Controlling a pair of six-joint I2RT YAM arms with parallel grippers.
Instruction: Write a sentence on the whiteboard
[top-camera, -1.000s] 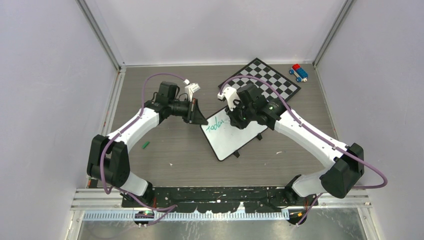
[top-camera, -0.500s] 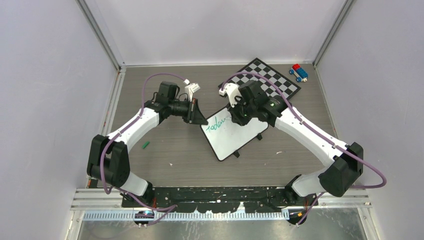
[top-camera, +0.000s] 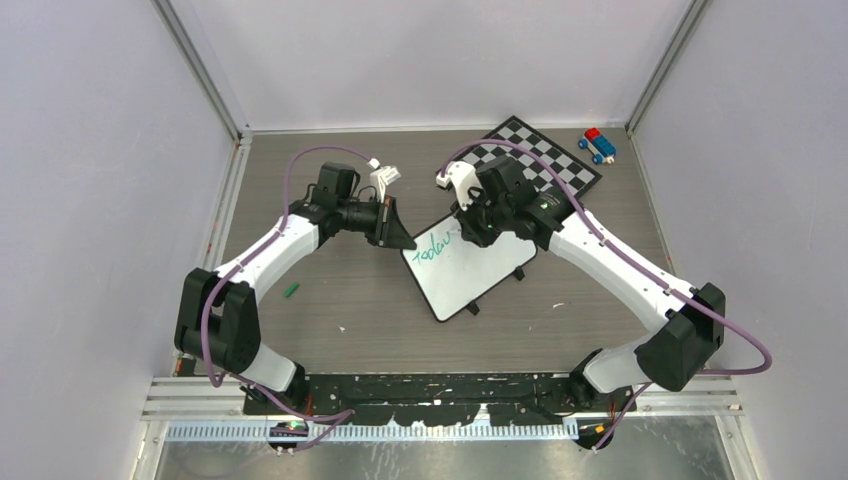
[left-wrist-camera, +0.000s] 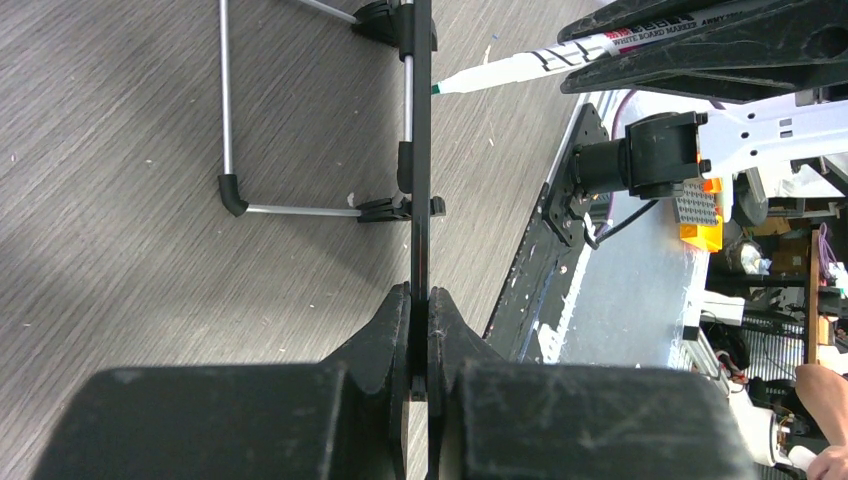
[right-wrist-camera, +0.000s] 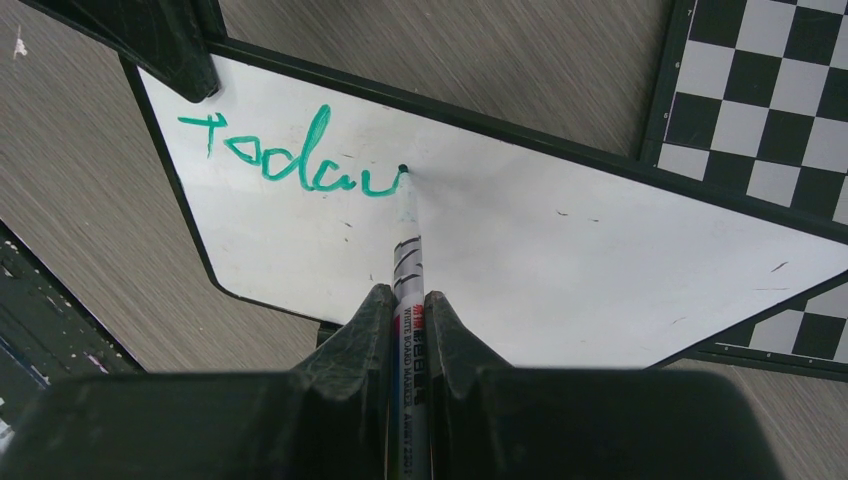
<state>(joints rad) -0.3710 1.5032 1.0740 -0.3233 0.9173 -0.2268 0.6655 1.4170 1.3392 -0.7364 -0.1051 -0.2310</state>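
Note:
The whiteboard (top-camera: 470, 270) stands tilted on its small black feet at the table's middle. Green letters of the sentence (right-wrist-camera: 290, 158) read "Toda" plus part of a further letter near its upper left edge. My left gripper (top-camera: 400, 240) is shut on the whiteboard's left corner, seen edge-on in the left wrist view (left-wrist-camera: 420, 200). My right gripper (top-camera: 470, 232) is shut on a white whiteboard marker (right-wrist-camera: 408, 260). Its green tip touches the board at the end of the writing. The marker also shows in the left wrist view (left-wrist-camera: 530, 65).
A black-and-white chessboard (top-camera: 545, 160) lies behind the whiteboard at the back right. A small red-and-blue toy (top-camera: 597, 145) sits in the back right corner. A green marker cap (top-camera: 291, 290) lies on the table at the left. The board's wire stand (left-wrist-camera: 225, 110) rests on the table.
My right gripper has moved the marker a little up and to the right along the board, and the last green stroke has grown. The left arm has not moved.

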